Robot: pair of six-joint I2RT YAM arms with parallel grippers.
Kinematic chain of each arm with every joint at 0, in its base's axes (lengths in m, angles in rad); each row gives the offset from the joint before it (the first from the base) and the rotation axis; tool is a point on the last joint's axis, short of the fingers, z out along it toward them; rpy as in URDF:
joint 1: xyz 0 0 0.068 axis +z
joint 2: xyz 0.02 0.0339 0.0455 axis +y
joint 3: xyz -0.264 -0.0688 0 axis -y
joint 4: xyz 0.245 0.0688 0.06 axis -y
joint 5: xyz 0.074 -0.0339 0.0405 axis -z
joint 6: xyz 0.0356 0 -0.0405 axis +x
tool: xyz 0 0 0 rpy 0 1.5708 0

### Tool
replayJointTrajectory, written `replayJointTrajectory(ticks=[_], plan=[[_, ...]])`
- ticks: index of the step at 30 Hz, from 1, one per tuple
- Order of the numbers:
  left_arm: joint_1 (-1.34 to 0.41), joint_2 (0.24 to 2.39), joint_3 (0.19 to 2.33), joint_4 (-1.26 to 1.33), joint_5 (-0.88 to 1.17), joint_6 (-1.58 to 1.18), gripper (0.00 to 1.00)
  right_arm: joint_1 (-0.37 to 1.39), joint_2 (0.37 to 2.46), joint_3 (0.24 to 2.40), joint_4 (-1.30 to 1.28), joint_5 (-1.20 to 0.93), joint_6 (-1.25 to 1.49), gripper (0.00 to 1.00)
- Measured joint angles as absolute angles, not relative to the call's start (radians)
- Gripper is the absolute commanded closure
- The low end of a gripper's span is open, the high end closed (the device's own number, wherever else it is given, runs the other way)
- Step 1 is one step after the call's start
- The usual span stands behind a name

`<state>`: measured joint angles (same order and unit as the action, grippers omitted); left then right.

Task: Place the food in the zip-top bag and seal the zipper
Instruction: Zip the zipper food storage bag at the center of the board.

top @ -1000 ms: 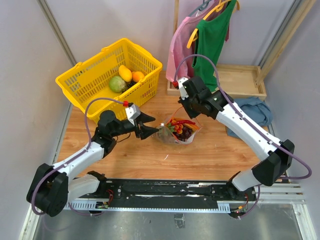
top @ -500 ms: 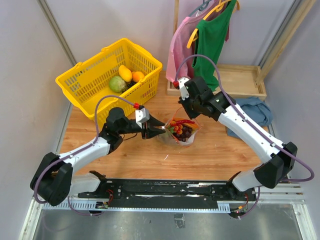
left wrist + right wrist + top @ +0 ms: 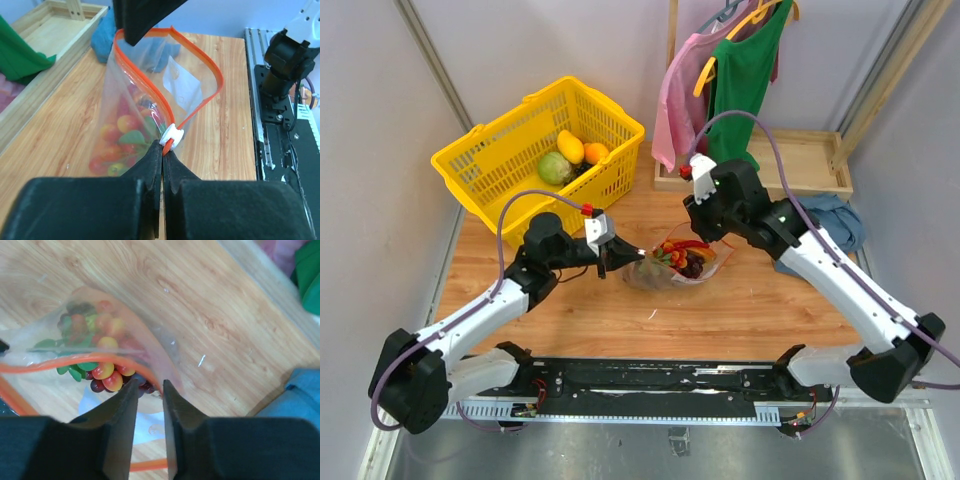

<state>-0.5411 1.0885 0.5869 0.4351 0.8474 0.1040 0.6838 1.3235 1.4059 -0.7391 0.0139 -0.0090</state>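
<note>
- The zip-top bag (image 3: pixel 655 275) sits upright on the wooden table (image 3: pixel 740 310) between the 2 grippers, mouth upward, with the food (image 3: pixel 107 377) already piled in its bottom.
- The left gripper (image 3: pixel 623 257) has its jaws pressed together on the near end of the zipper (image 3: pixel 218 75). Its tips meet right at the white slider (image 3: pixel 171 135).
- The right gripper (image 3: pixel 703 236) is partly open, just clear of the opposite end of the mouth. In its wrist view, the orange rim and the clear film lie beyond the tips of its parted jaws.
- The zipper's long axis runs from one gripper straight to the other, roughly left to right across the table. Its 2 strips bow apart into an open loop, so the mouth is not sealed yet.
- The slider is at the left arm's end, so that arm is the nearer one to do the closing. Judging from this, the slider has to travel along the strip toward the right gripper.
- The right gripper would need to hold its end as an anchor and keep the rim taut. Any slack could let the strips stay bowed and the slider bind.
</note>
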Motion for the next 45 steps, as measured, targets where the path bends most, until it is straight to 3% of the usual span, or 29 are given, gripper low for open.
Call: replayJointTrajectory(ticks=[10,16,28,33,45], plan=[[-0.541,1.036,0.754,0.147,0.751,0.040,1.00,0.716,1.164,1.355,-0.599,-0.181,-0.100,0.33],[-0.541,1.025,0.771,0.050,0.726,0.025,1.00,0.780,1.159,1.254,-0.504,-0.347,-0.208,0.30],[-0.541,0.978,0.771,-0.011,0.739,0.081,1.00,0.794,1.231,1.232,-0.287,-0.706,-0.369,0.41],[-0.541,0.965,0.771,-0.027,0.744,0.109,1.00,0.793,1.295,1.235,-0.281,-0.771,-0.400,0.58],[-0.541,0.962,0.771,-0.041,0.765,0.135,1.00,0.780,1.324,1.252,-0.281,-0.812,-0.424,0.81]])
